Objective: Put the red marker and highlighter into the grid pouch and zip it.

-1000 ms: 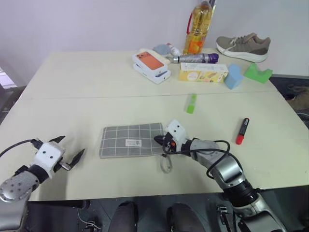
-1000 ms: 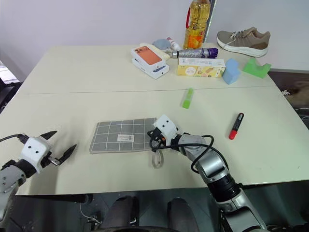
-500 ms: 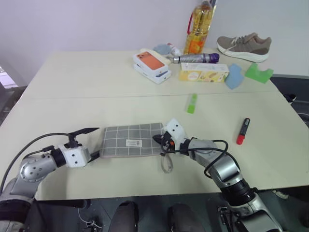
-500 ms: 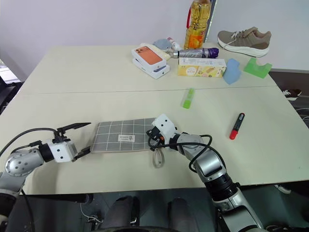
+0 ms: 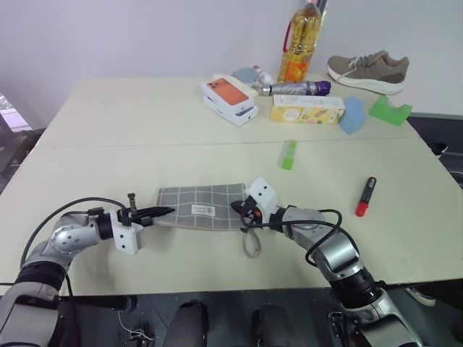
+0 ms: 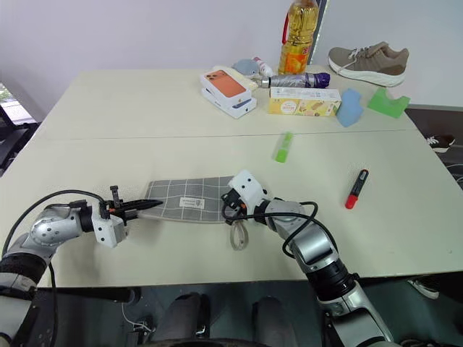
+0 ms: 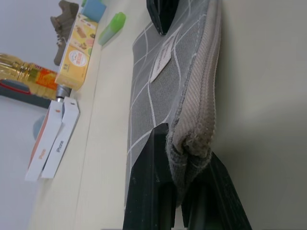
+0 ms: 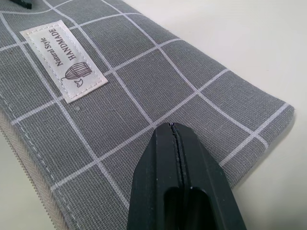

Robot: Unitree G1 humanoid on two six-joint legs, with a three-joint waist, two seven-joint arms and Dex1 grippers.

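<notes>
step: we are opening the grid pouch (image 5: 202,207) | left gripper (image 5: 160,212) pinching its closed end, right gripper (image 5: 241,210) resting closed on the zip end | advice: keeping fabric taut, pulling along zip

Right end effector (image 8: 176,132) rises at six o'clock, fingers pressed together over the grid pouch (image 8: 120,91); its white label (image 8: 63,60) lies toward ten o'clock, pale worktop (image 8: 240,43) beyond.

Grid pouch (image 5: 206,208) lies nearer than highlighter (image 5: 288,155), left of red marker (image 5: 364,196).
</notes>
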